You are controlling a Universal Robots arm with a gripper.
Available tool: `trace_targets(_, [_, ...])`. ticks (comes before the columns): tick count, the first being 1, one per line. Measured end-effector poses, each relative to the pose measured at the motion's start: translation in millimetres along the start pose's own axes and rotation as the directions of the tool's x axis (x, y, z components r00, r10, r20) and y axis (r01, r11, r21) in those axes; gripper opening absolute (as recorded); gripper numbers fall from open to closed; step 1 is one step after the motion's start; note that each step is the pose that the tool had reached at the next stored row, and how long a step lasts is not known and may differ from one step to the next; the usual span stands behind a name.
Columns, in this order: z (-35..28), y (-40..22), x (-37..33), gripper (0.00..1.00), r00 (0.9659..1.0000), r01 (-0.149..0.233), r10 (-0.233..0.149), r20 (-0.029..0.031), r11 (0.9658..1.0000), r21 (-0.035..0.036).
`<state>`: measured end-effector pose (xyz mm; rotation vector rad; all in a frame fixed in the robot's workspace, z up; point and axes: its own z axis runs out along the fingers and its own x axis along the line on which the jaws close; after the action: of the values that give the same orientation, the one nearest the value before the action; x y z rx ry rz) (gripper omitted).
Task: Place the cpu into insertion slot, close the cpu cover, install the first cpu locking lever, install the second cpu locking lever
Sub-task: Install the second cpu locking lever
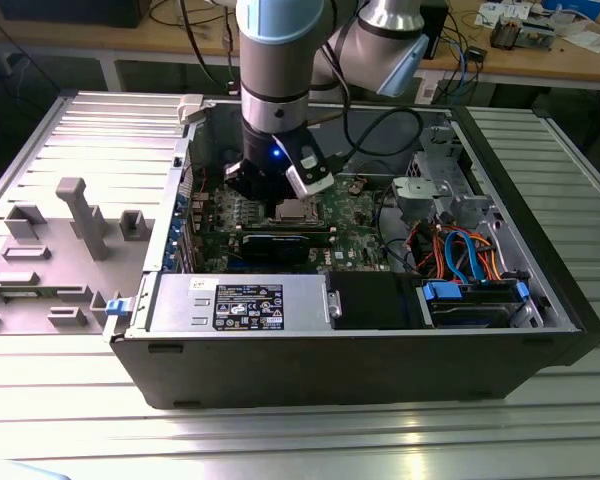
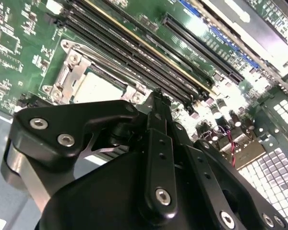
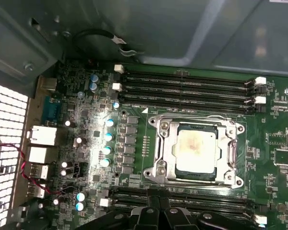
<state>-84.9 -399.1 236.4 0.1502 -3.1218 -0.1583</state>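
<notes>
One arm reaches down into an open computer case [image 1: 360, 360] that lies on the ribbed metal worktop [image 1: 300, 440]. Its claw [image 1: 272, 190] hangs over the green motherboard [image 1: 355, 215], just beside the insertion slot [image 1: 295, 211] on the side toward the exterior view's left.

In the first wrist view the single cpu [image 3: 195, 149] sits flat in the insertion slot [image 3: 158, 143], its silvery-grey top showing through the square cut-out of the cpu cover [image 3: 231, 152], which lies closed around it. The socket is near the middle of the motherboard [image 3: 278, 124], flanked by two banks of long dark memory slots: four [image 3: 187, 88] along one side and at least two [image 3: 182, 199] along the other, next to the claw [image 3: 158, 218].

In the second wrist view the claw [image 2: 156, 103] has its dark fingers [image 2: 153, 124] drawn together with nothing gripped between them, tips poised above the board close to the cpu [image 2: 97, 88].

One black rectangular card [image 1: 280, 245] stands near the front edge of the motherboard.
</notes>
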Motion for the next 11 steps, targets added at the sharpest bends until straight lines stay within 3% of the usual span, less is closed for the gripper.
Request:
trace_targets(7, [0.2,2.0,-13.0,0.11,0.9999,-0.002,0.002,-0.016,0.9997,0.0244])
trace_targets(11, [0.2,3.4,-20.6,0.11,0.9997,-0.003,0.003,-0.0238,0.9995,0.0308])
